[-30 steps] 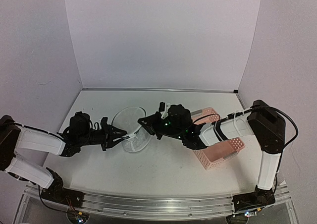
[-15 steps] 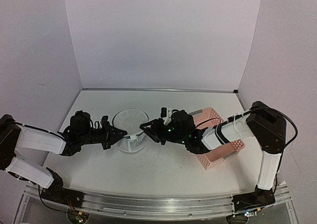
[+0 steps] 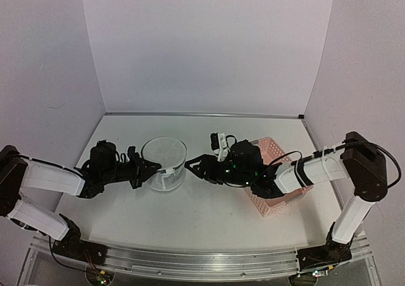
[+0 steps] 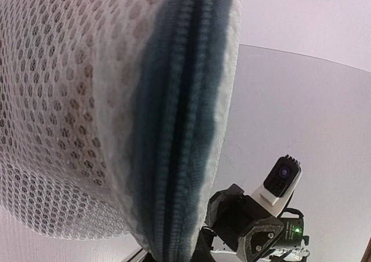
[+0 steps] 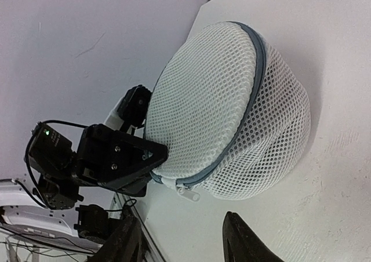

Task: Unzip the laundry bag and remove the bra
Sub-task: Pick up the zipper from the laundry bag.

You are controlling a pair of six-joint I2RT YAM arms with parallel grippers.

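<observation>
Laundry bag (image 3: 163, 161) stands on the table (image 3: 209, 219) as a puffed-up short cylinder, round face up, at about 9 o'clock from the table's middle. Left gripper (image 3: 155, 170) comes in low from 9 o'clock and is clenched on the bag's upper rim, at the bag's 8 o'clock in the top view. The right wrist view shows its black tip pressed into the mesh right at the seam. The zipper (image 4: 177, 134), a dark blue-grey band, runs around the rim and looks closed along the length that shows. The small white zipper pull (image 5: 188, 193) hangs just beside the left gripper's tip. Right gripper (image 3: 193, 164) sits at the bag's 4 o'clock, near it but apart. It is released, fingers (image 5: 243, 242) spread with nothing between them, pointing at the bag's zipper side. Pink basket (image 3: 281, 202) is at the table's 3 o'clock, partly under the right forearm and well apart from the bag. In the left wrist view the mesh fills the frame from 12 to 7 o'clock, and the right wrist camera (image 4: 282, 175) shows past it at 5 o'clock. Bra cannot be made out through the mesh in any view.
</observation>
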